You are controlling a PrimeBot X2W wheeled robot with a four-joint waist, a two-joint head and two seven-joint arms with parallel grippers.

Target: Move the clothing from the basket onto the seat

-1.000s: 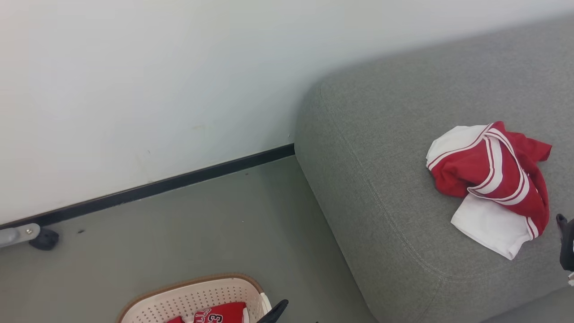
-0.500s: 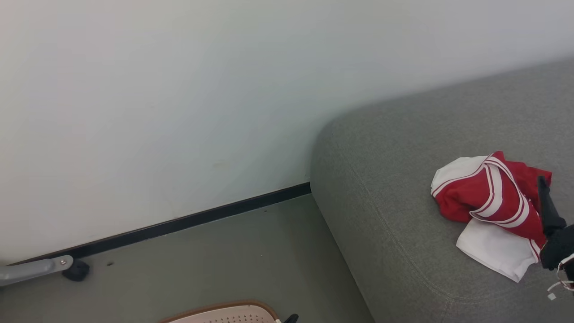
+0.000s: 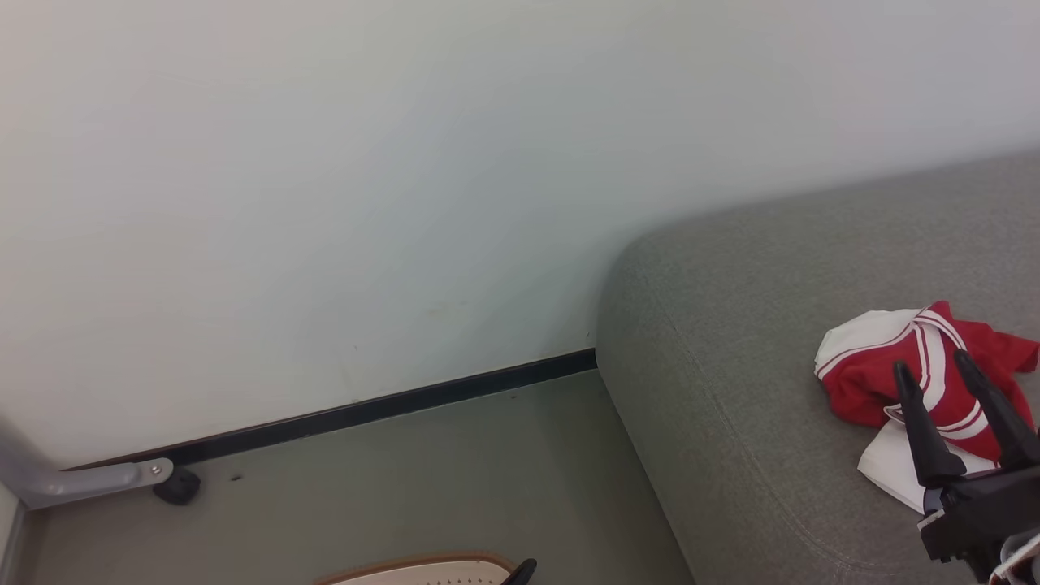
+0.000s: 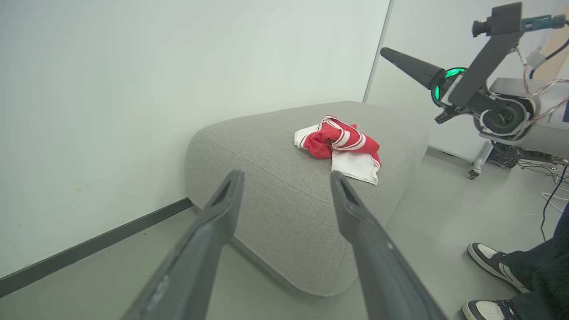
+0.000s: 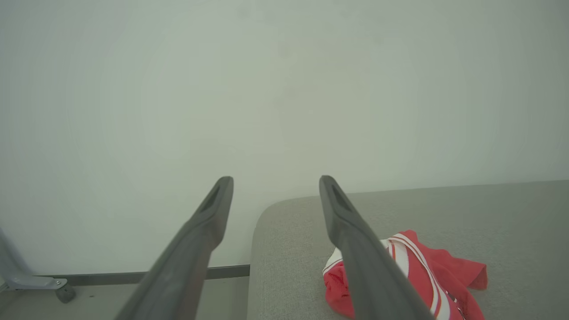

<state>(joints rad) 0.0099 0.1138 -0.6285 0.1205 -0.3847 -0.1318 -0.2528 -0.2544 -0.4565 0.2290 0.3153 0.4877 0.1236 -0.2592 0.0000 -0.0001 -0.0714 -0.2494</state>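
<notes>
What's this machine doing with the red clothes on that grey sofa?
A two-armed robot is moving laundry onto the large grey fabric seat. One crumpled red-and-white sports garment lies there. The right gripper hangs open, apart from it, holding nothing; the left gripper is open and empty too. The cream plastic basket sits on the floor.

Soft, even light fills all three views, leaving the pale wall (image 3: pixel 325 203) bright and free of glare, with only a faint shadow under the clothing (image 4: pixel 342 138) on the seat (image 4: pixel 266 142). The right wrist view looks hazy and washed out, darkening toward its corners, while the left wrist view is crisper, with wide-angle stretching at its edges. In the head view the seat's far edge is slightly blurred.
</notes>
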